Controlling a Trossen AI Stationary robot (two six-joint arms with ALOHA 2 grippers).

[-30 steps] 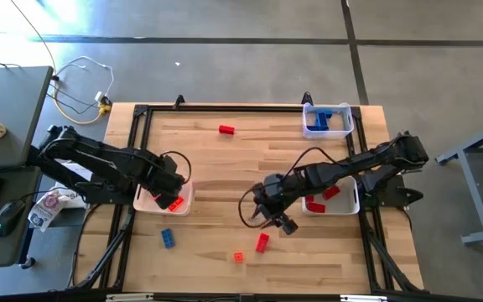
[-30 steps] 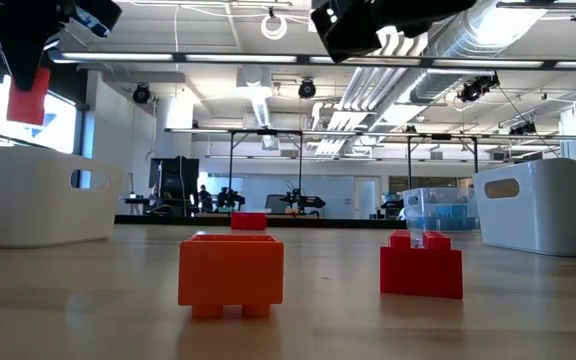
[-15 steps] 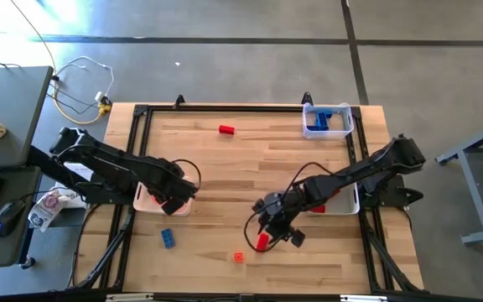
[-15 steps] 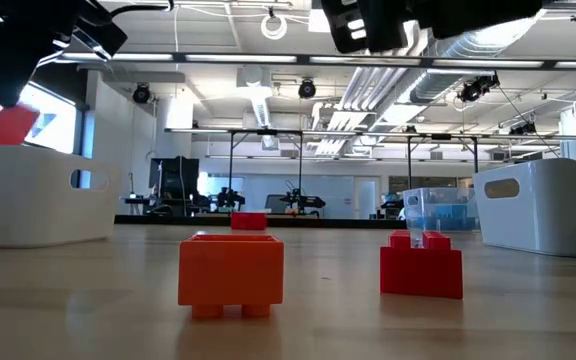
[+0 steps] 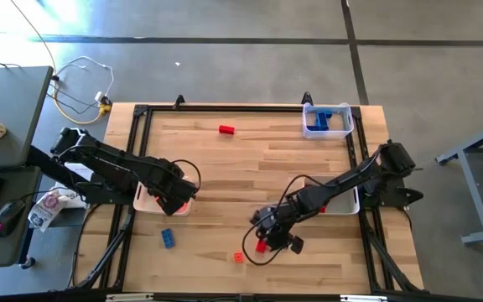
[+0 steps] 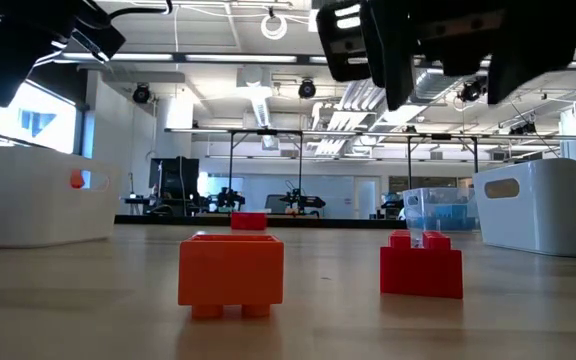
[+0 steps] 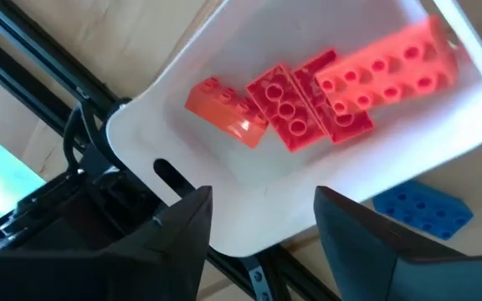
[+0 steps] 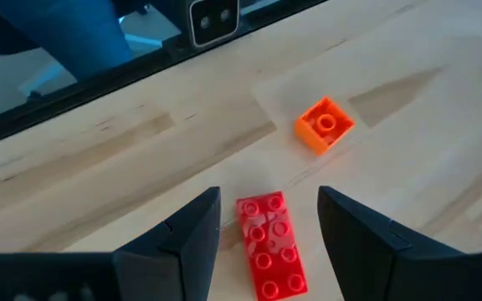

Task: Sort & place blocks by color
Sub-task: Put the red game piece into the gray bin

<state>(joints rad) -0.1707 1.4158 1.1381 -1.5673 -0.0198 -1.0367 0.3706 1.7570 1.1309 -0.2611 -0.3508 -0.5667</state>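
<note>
My left gripper (image 5: pixel 176 200) hangs open above the left white tray (image 5: pixel 148 201). Several orange-red blocks (image 7: pixel 308 100) lie flat on that tray's floor, and nothing is between the fingers (image 7: pixel 182 242). My right gripper (image 5: pixel 272 235) is open and slants down near the table's front edge. Its fingers are still well above a red block (image 8: pixel 266 244). In the low view they hang above that block (image 6: pixel 421 265), which lies flat on the wood. An orange block (image 5: pixel 238 257) sits just beyond it, nearer the front edge.
A blue block (image 5: pixel 167 238) lies on the wood near the left tray. A lone red block (image 5: pixel 225 129) sits toward the far edge. A blue tray (image 5: pixel 327 119) stands at the far right, and a white tray (image 5: pixel 349 201) holding red blocks at the right.
My left gripper has sunk a little over the left tray and opened. The orange-red block it held tipped and dropped into the tray. My right gripper has moved toward the table's near edge and down, rolling as it went, and now hangs above the red block, still open.
</note>
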